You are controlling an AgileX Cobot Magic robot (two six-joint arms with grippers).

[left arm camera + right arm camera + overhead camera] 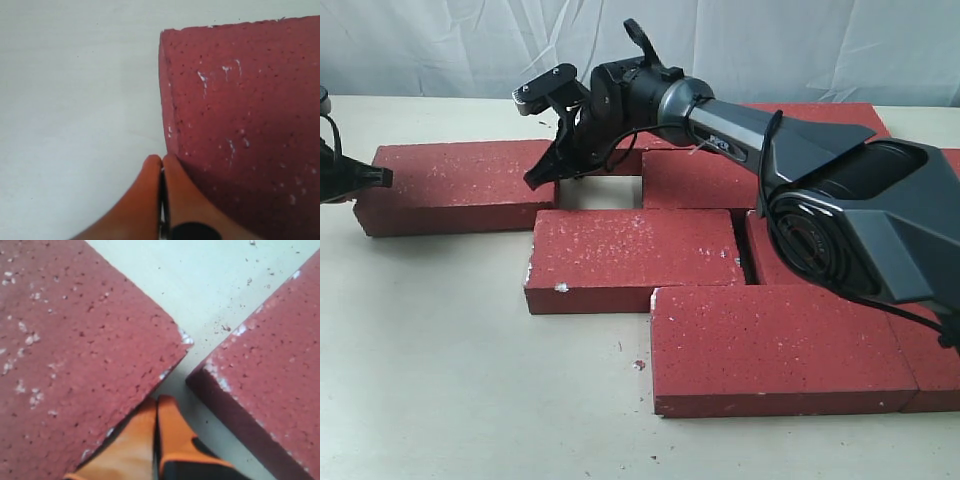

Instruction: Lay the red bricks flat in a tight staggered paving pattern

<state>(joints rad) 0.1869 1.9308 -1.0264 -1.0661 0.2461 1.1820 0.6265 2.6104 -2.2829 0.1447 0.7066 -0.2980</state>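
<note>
The red bricks (775,345) lie flat in staggered rows on a pale table (440,380), with a bare gap (602,192) just behind the middle brick (635,250). A white cloth (470,45) hangs at the back. The right arm (840,200) hides the bricks behind and to the right of the middle brick. The right gripper (157,407), fingers pressed together and empty, sits at that gap. The left gripper (162,162), also closed on nothing, meets the end of the brick furthest left (455,185).
</note>
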